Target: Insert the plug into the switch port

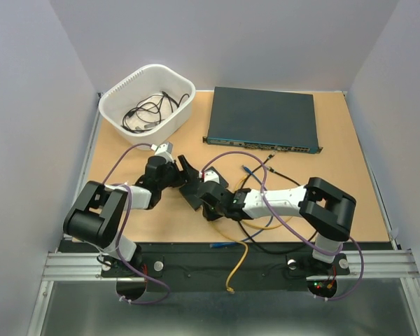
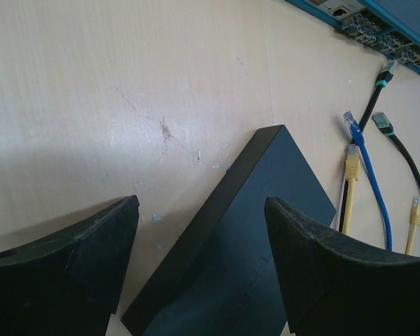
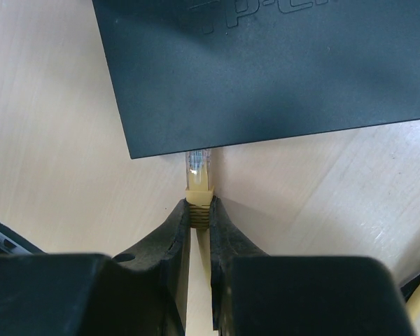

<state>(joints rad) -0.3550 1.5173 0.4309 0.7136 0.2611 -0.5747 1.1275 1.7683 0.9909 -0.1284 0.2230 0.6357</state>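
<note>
In the right wrist view, the right gripper (image 3: 199, 208) at lower centre is clamped on the yellow plug (image 3: 199, 183). The plug's clear tip meets the lower edge of the small black box (image 3: 266, 70) at the top of the frame, and the switch port itself is hidden there. In the left wrist view, the left gripper (image 2: 201, 210) has its fingers wide apart, with the box between them at lower centre.

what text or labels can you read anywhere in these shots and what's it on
"TP-LI": raised letters, cut off by the picture's top edge, on the small black box.
Port labels on the large blue unit: too small to read.
On the yellow plug: no print visible.
</note>
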